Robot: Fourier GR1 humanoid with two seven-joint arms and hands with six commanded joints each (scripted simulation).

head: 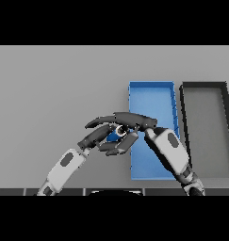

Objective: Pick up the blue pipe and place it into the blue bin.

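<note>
Head view:
Right hand [134, 121]: fingers curled round blue pipe [115, 135], at near-left edge of blue bin [151, 96].
Left hand [93, 137]: just left of pipe, touching right hand; open/closed can't tell.
Black bin [205, 85]: right of blue bin.

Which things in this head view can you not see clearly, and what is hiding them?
- Blue pipe: only a small blue patch shows between the fingers of the two robot hands, so its shape and length are hidden.
- Left robot hand and right robot hand: they overlap, so which one grips the pipe cannot be told.
- Blue bin: its near part is covered by the right forearm.
- Black bin: its near corner is covered by the same arm.
</note>
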